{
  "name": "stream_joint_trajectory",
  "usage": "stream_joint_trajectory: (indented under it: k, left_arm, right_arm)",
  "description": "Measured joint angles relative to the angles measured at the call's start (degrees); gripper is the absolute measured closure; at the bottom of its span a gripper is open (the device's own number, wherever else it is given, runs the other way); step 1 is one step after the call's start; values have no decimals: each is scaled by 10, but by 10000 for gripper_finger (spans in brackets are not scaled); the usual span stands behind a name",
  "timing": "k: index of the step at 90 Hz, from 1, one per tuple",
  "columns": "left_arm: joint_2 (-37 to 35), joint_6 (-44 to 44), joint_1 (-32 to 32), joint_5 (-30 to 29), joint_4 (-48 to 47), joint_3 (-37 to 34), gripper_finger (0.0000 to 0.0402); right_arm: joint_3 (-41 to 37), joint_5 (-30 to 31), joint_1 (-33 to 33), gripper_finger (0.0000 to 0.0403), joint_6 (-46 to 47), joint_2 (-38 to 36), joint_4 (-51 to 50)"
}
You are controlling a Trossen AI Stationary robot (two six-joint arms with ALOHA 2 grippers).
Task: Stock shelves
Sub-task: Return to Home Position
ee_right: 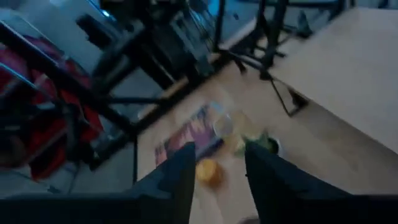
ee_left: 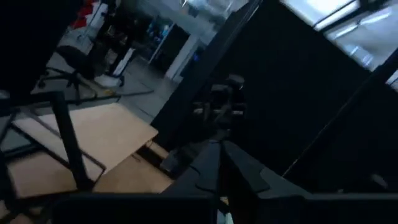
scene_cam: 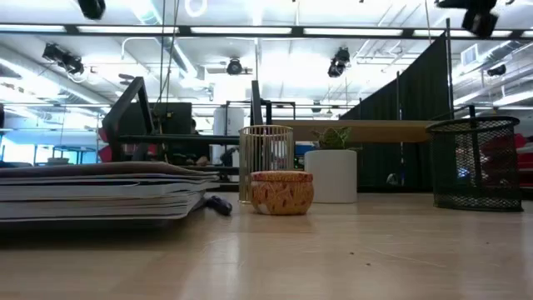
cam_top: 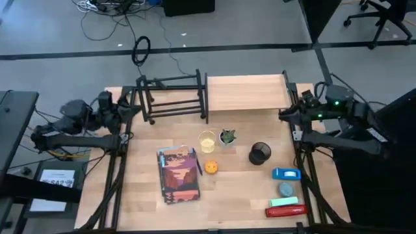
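Black rack (cam_top: 172, 97) and plank shelf (cam_top: 246, 92): both bare, at the counter's (cam_top: 234, 201) far edge. Right claw (ee_right: 217, 155): open, beside the shelf's end. Left claw (ee_left: 221, 158): by the rack, state cannot tell. Homing advice: rise first, stay wide of the uprights.
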Motion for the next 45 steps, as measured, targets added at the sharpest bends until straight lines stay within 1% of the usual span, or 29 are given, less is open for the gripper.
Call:
stream_joint_trajectory:
  k: [11,22,30,36,45]
  left_arm:
    - [-24,-5,0,2,93,-88,402]
    - [-27,-16,0,7,195,-171,402]
    - [-27,-16,0,7,253,-227,402]
    - [-26,-16,0,-2,294,-265,402]
    - [-26,6,0,-25,366,-313,402]
  right_arm:
    - [-76,-21,-5,311,15,-27,113]
    - [-149,-60,-11,320,32,-37,239]
    - [-199,-85,-15,325,44,-37,326]
    - [-232,-91,-19,326,42,-37,364]
    - [-270,-82,-27,328,14,-42,396]
